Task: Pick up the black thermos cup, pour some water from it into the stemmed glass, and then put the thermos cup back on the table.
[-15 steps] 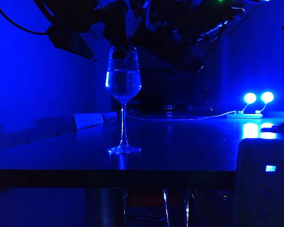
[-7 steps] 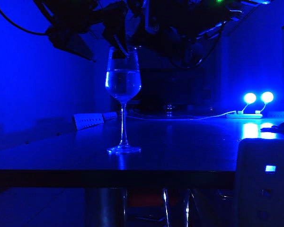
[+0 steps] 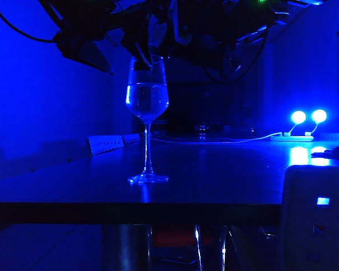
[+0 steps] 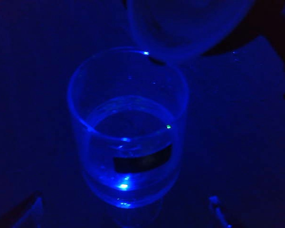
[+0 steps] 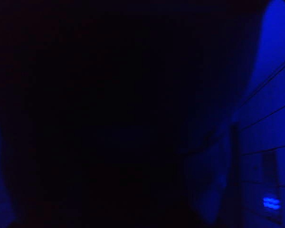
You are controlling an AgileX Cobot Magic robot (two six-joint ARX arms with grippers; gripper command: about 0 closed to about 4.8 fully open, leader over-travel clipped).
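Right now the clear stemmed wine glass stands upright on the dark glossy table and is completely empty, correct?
Not empty: the clear stemmed wine glass holds water, partly filling its bowl. The exterior view shows the waterline, and the left wrist view looks down on it. It does stand upright on the dark glossy table.

The stemmed glass (image 3: pixel 147 121) stands on the table (image 3: pixel 214 169), left of its middle, near the front edge. Both arms hang above the glass. A chair back stands at the front right corner.
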